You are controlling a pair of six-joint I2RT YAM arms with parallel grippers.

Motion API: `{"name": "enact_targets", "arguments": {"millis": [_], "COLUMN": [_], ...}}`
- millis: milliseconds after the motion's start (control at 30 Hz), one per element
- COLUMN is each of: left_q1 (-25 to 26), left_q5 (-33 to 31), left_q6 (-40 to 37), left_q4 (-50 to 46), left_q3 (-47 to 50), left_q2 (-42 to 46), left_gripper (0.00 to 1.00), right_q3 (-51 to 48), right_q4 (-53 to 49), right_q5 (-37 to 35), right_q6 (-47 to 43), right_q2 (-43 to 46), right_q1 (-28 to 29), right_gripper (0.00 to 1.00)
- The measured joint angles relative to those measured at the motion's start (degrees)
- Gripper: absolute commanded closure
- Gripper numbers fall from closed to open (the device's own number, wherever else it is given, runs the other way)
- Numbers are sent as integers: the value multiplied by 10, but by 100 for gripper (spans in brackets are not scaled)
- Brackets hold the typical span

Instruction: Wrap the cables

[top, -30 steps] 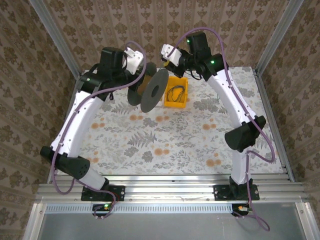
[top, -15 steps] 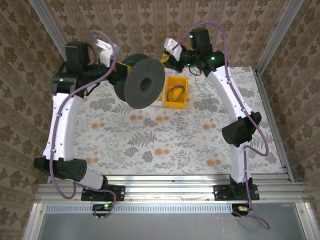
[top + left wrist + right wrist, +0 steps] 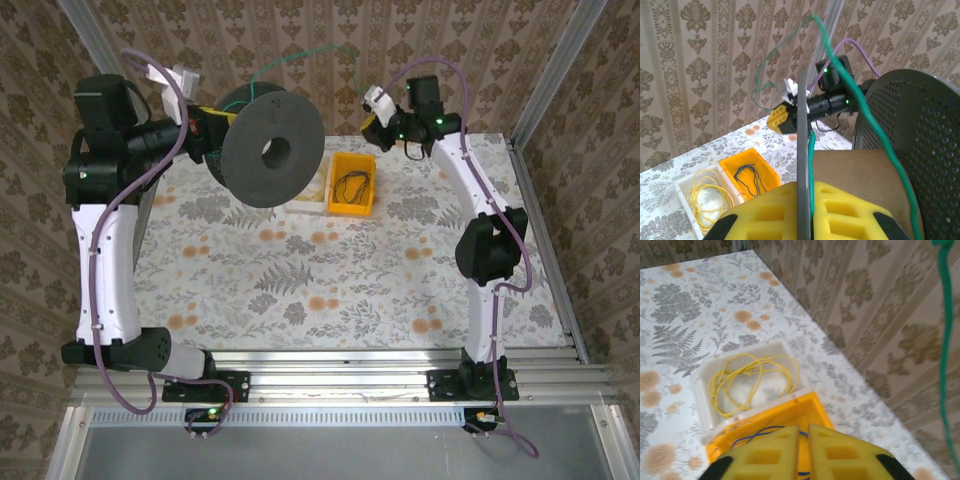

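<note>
Holding spool [image 3: 272, 150] flange in left gripper [image 3: 802, 210]; shift right gripper [image 3: 803, 450], jaws barely parted, empty, frame-right to vertical green cable [image 3: 944, 340].

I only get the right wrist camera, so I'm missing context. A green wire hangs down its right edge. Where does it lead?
Observer: The green wire leads to a black spool, which the left gripper clamps by one rim.
Operator: Is the spool resting on the table?
Observer: No, it hangs above the table's far left corner.
Operator: Any wire wound yet?
Observer: Green wire crosses its brown core; how many turns, I can't tell.
</note>
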State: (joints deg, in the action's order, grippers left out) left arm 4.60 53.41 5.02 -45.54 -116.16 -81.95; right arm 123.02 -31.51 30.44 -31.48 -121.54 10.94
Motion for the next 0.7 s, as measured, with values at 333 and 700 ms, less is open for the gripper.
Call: {"name": "enact_targets", "arguments": {"millis": [333,700], "left_q1": [-10,-9], "left_q5": [6,0], "left_q6": [7,12], "left_q4": [-1,-3], "left_q3": [-32,-34], "left_q2": [-24,-38], "left_gripper": [100,100], "right_q3": [-181,-358], "right_q4": [89,140], "right_q5": [23,139], "right_q6": [15,23], "right_q2": [118,330], "right_q1": [-14,-48], "right_gripper": [47,17]}}
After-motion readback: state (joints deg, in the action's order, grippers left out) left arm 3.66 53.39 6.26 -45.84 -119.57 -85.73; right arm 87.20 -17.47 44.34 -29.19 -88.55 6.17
